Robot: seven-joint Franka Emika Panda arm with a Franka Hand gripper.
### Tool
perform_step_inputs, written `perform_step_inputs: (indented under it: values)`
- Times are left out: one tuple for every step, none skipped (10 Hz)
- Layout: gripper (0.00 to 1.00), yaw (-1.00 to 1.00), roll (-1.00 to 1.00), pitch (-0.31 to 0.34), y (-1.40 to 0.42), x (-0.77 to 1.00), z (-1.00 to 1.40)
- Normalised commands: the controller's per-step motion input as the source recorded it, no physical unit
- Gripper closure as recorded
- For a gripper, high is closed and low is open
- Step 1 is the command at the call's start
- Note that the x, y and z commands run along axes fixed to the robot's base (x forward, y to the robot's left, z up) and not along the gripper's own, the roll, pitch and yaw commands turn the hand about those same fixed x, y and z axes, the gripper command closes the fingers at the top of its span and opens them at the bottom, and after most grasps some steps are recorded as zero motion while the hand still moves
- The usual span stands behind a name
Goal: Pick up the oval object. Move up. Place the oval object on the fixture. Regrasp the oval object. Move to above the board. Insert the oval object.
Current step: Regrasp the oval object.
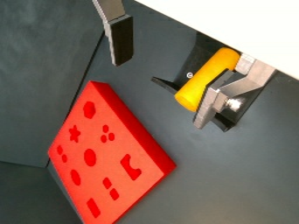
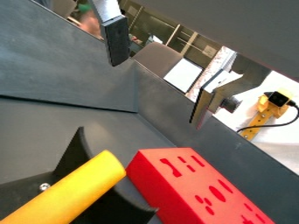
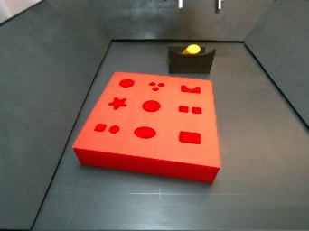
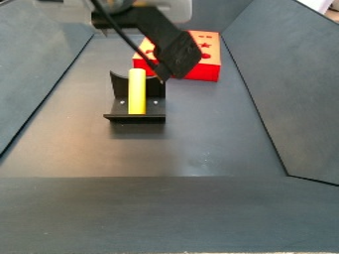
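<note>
Gripper (image 1: 163,74) above fixture (image 4: 135,112), jaws spread wide, empty; oval object (image 4: 137,89) in fixture.

The hand (image 4: 157,45) is raised above the small dark, nearly black fixture (image 4: 134,111), its fingers apart, with clear air beneath it. The smooth yellow-orange plastic oval peg (image 4: 137,88) is seated in the fixture. A strip of bare dark floor (image 3: 157,61) is left between the fixture and the large flat red board (image 3: 150,117), and sloped grey walls (image 3: 60,81) close both sides.
</note>
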Motion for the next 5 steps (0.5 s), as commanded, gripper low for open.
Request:
perform_step_inputs:
  values:
    - [0.0, 0.01, 1.0, 0.052, -0.74, -0.1, 0.59]
    - [0.0, 0.01, 1.0, 0.046, -0.66, -0.11, 0.51]
    - [0.0, 0.01, 1.0, 0.034, -0.46, -0.12, 0.26]
    - [0.0, 0.01, 1.0, 0.03, -0.31, -0.09, 0.1]
    - [0.0, 0.01, 1.0, 0.028, -0.09, -0.05, 0.03]
